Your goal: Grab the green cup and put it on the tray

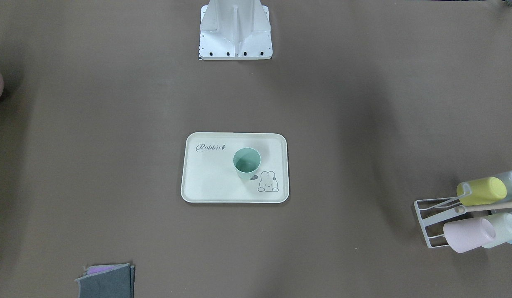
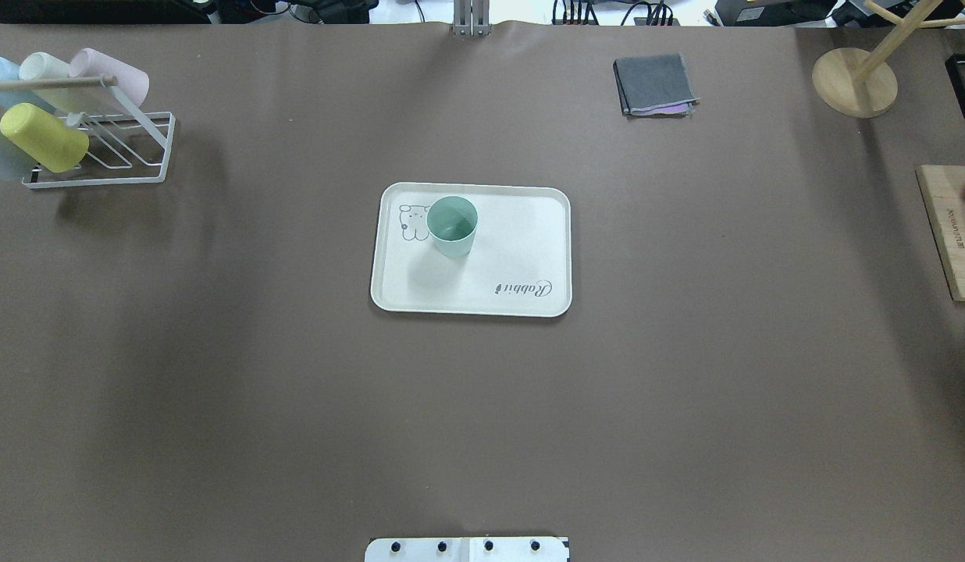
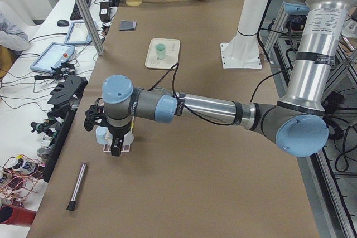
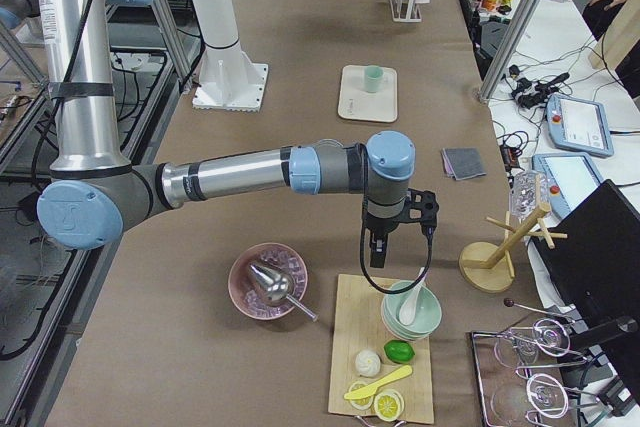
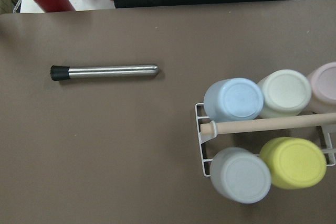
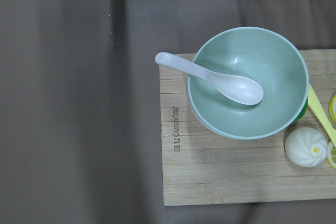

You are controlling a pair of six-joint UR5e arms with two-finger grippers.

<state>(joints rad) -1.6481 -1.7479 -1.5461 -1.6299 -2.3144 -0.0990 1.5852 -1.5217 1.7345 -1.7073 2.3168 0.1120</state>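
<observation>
Centre frame: green cup upright on tray, beside bunny drawing. Left tool, right tool: width cannot tell.

A matt brown paper-like covering is seen on the tabletop. The green cup and tray are shown in smooth matt plastic; a rod is finished in brushed metal, a board in bare wood.
</observation>
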